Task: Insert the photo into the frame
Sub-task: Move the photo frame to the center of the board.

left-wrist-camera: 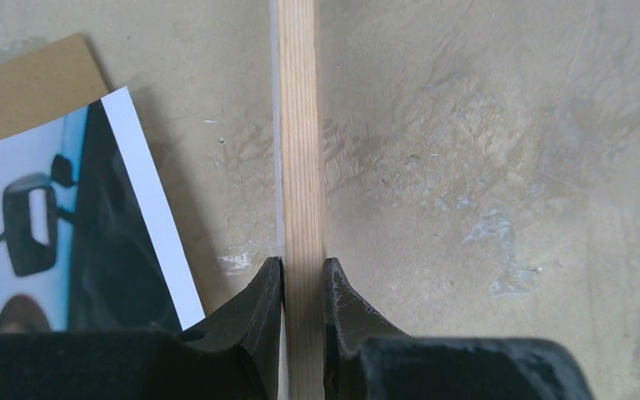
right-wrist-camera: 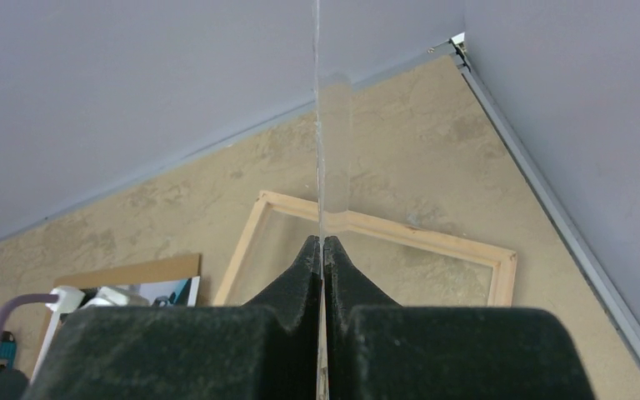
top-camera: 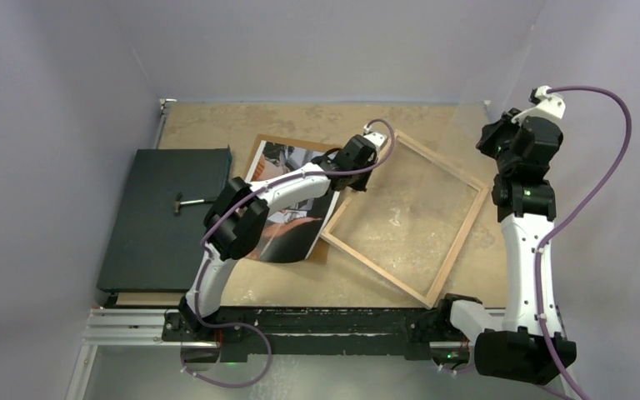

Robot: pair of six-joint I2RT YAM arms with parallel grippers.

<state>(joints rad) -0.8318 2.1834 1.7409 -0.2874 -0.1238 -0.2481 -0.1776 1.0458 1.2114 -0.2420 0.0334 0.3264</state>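
Note:
The frame (top-camera: 458, 242) lies back-up on the table, its light wood rails around bare tabletop. My left gripper (left-wrist-camera: 303, 267) straddles the frame's far-left rail (left-wrist-camera: 298, 125), both jaws pressed against the wood; from above the left gripper (top-camera: 365, 150) sits about midway along that rail. The photo (top-camera: 287, 229) lies left of the frame, partly under my left arm, its white strip (left-wrist-camera: 146, 208) close to the rail. High at the right, my right gripper (right-wrist-camera: 322, 243) is shut on the clear pane (right-wrist-camera: 318, 125), which shows edge-on above the table.
A brown backing board (top-camera: 260, 146) lies under the photo. A plain dark flat board (top-camera: 167, 217) with a small metal piece covers the table's left side. Grey walls close in on three sides. The raised right arm (top-camera: 521, 192) stands by the frame's right corner.

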